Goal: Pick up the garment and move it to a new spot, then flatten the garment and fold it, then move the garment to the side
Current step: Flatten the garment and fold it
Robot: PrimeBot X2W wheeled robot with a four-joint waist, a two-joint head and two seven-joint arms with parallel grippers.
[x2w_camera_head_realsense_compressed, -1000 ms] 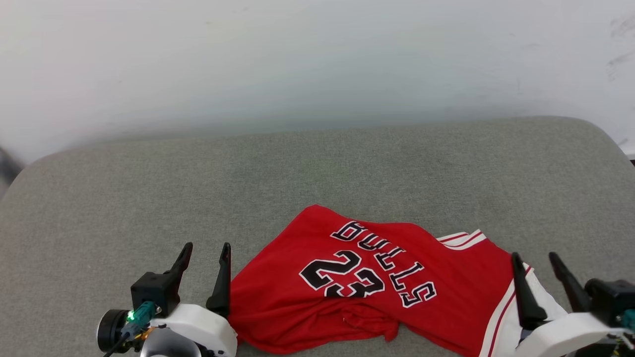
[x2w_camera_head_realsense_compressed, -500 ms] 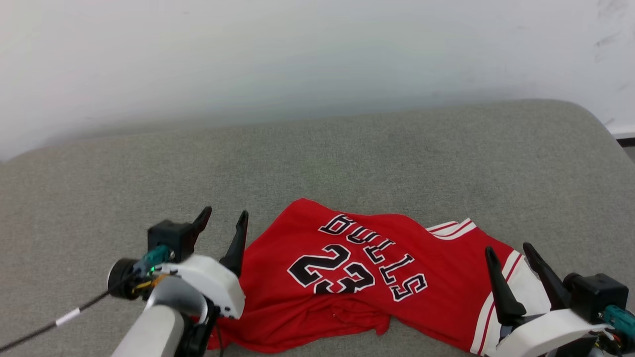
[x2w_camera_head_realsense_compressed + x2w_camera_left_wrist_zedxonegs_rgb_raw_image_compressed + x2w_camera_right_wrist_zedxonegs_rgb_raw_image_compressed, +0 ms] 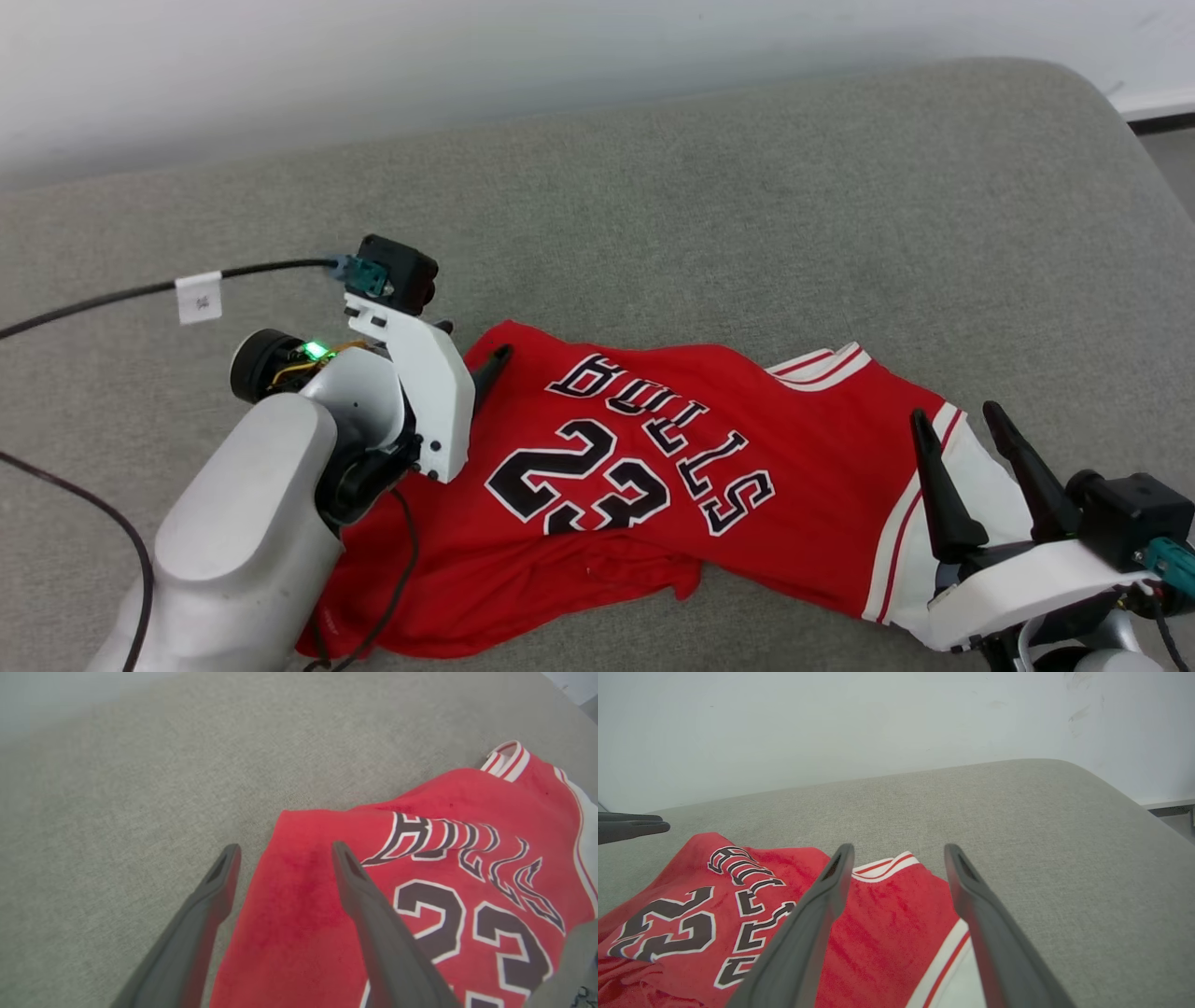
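Garment [image 3: 644, 467] is laid crumpled, print side up, on the near half of the grey cushion [image 3: 747, 205]. Nothing is flattened or folded yet. In the head view its long axis is run diagonally, with the bunched red hem at the near left, the white sleeve [image 3: 999, 495] at the right end and the striped trim [image 3: 826, 362] on the far edge.

Left gripper [image 3: 285, 847]: jaws are spread wide and nothing is held. In the left wrist view the far-left corner of the red cloth is seen between the fingers. One finger is placed over bare cushion, the other over the red panel beside the lettering. The edge is thus straddled, and the bulk of the cloth is left to the right of the jaws. Contact with the cloth cannot be told.

Right gripper [image 3: 955, 413]: jaws are likewise spread wide and empty. They are poised above the right end, over the striped seam where the sleeve is joined to the body. The bulk of the garment lies to their left.

Judgement: the first pickup is taken to be in hand, with no grasp made yet. Each end is covered by its own arm, and the left is judged nearer to the cloth. The coming move is expected to turn on the left jaws being lowered square across that edge. If they are lowered too far, cushion fabric could be pinched along with the cloth.
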